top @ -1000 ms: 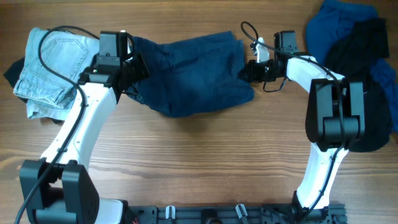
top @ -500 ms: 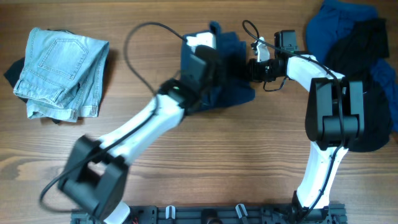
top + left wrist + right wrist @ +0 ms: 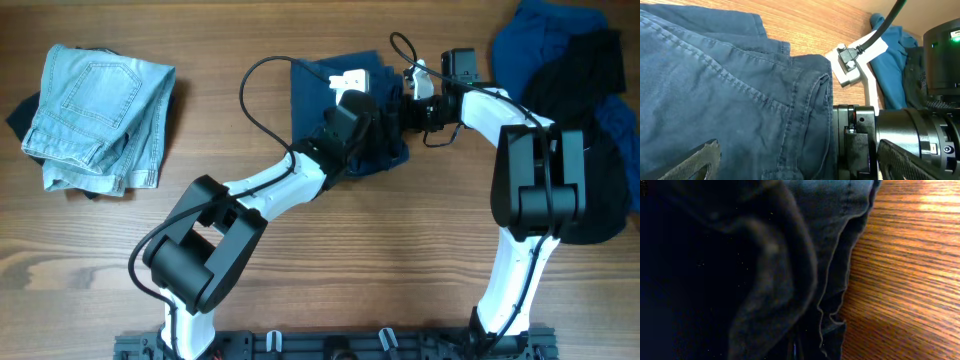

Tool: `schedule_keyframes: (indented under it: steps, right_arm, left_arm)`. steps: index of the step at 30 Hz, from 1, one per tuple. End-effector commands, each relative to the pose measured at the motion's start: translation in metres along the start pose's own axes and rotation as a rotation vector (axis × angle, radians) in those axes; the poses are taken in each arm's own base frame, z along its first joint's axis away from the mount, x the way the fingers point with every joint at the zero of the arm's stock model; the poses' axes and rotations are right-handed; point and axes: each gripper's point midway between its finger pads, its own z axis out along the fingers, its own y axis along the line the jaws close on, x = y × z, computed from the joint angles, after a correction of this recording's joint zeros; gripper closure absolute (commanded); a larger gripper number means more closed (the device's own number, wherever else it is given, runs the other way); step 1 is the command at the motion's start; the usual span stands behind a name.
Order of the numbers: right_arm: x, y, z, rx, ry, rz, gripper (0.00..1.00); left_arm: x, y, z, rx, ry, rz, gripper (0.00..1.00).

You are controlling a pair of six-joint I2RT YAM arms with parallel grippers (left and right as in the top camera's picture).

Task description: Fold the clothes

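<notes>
The navy trousers [image 3: 312, 98] lie doubled over at 12 o'clock on the wooden surface [image 3: 350, 250]. The left hand [image 3: 368, 105] hovers low over them, released, its fingers [image 3: 702, 159] spread wide with only flat cloth below. The right hand [image 3: 405, 110] presses against the trousers' 3 o'clock edge. Dark cloth fills its own view, so I cannot tell whether it grips. Folded pale jeans [image 3: 95, 110] sit at 10 o'clock. A blue garment [image 3: 530, 45] and a black one [image 3: 575, 70] are heaped at 2 o'clock.
</notes>
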Motion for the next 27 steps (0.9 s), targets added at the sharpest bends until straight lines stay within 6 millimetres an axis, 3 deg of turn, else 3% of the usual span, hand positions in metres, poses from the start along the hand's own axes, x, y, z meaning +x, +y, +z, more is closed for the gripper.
schedule_keyframes:
  steps: [1,3,4,5,7,10,12,15,17,20,21,24,27]
  right_arm:
    - [0.021,-0.03,0.01,0.042,0.054,0.082,0.96]
    - [-0.008,-0.023,-0.03,0.051,-0.032,0.07,0.9]
    - [-0.024,-0.016,-0.057,0.058,-0.082,0.06,0.82]
    - [-0.035,-0.01,-0.08,0.065,-0.123,0.052,0.67]
    - [-0.048,0.002,-0.129,0.083,-0.2,0.033,0.48]
    - [-0.047,0.009,-0.163,0.098,-0.236,0.041,0.39]
    - [-0.042,0.01,-0.171,0.103,-0.231,0.062,0.36]
    - [-0.029,0.01,-0.169,0.103,-0.182,0.07,0.35]
    - [-0.026,0.01,-0.169,0.103,-0.171,0.076,0.36]
    - [-0.025,0.01,-0.169,0.102,-0.169,0.078,0.36]
    - [-0.025,0.01,-0.169,0.103,-0.168,0.079,0.36]
    - [-0.025,0.01,-0.168,0.102,-0.167,0.072,0.36]
    - [-0.025,0.011,-0.168,0.103,-0.166,0.07,0.36]
  left_arm:
    - [-0.025,-0.003,-0.012,0.003,-0.05,-0.015,0.0]
    - [-0.044,-0.005,-0.027,0.005,-0.076,-0.018,0.0]
    - [-0.054,-0.005,-0.037,0.002,-0.086,-0.018,0.0]
    - [-0.062,-0.004,-0.049,-0.009,-0.088,-0.02,0.0]
    - [-0.07,0.002,-0.068,-0.039,-0.073,0.024,0.0]
    - [-0.057,-0.003,-0.08,-0.024,0.008,0.185,0.0]
    - [-0.034,0.003,-0.08,-0.037,0.1,0.28,0.01]
    - [0.013,0.052,-0.096,-0.18,0.344,0.341,0.02]
    - [0.035,0.073,-0.11,-0.236,0.466,0.32,0.18]
    - [0.058,0.084,-0.127,-0.269,0.591,0.307,0.55]
    - [0.062,0.088,-0.13,-0.28,0.614,0.309,0.62]
    - [0.074,0.096,-0.124,-0.3,0.651,0.305,0.76]
    - [0.097,0.112,-0.111,-0.326,0.725,0.297,0.81]
